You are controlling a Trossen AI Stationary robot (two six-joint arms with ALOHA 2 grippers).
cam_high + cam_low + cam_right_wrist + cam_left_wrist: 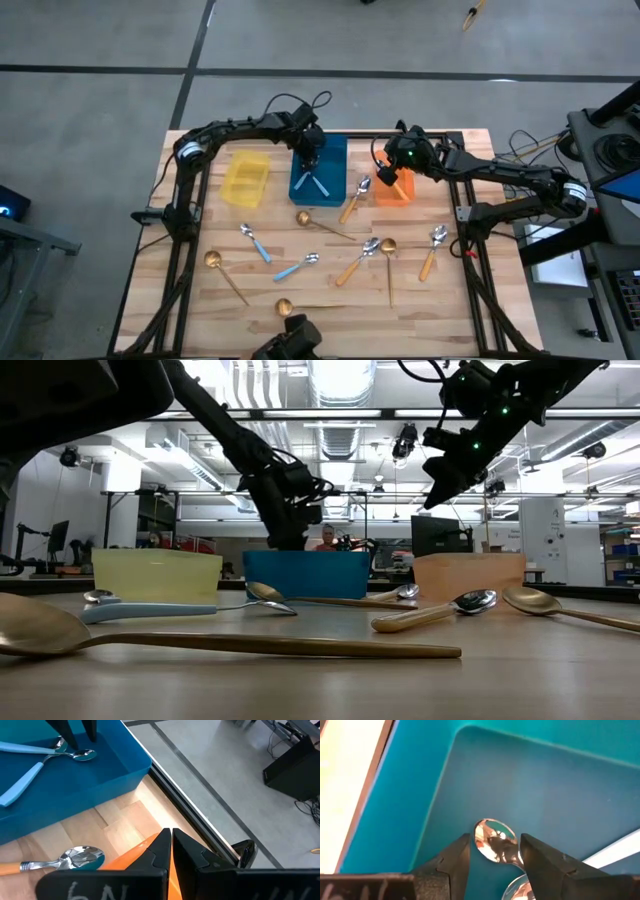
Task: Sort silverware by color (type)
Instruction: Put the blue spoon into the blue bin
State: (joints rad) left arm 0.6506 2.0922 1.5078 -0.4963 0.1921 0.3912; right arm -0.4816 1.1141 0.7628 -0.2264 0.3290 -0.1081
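Spreading across the wooden table (440,300), the scene runs from three bins along the far edge down to loose spoons nearer the camera. The yellow bin (245,180) looks bare from above, which fits the gold spoons all lying out on the wood for now. The blue bin (330,160) sits between it and the orange bin (395,192), and already holds two blue-handled spoons (316,184) crossed in a V, so that colour is partly sorted.

The left gripper (494,855) hangs inside the blue bin with its fingers parted, a spoon bowl lying on the bin floor between the tips; it appears to have let that spoon go rather than to be holding it. The right gripper (171,842) hovers over the orange bin with its fingers pressed together and nothing between them.

Out on the table lie two more blue-handled spoons (254,243), three orange-handled spoons (353,201) with one resting just beside the blue bin, and several gold spoons (224,274) scattered toward the near edge. Judging by this, the sorting is early, with most pieces yet to be binned.
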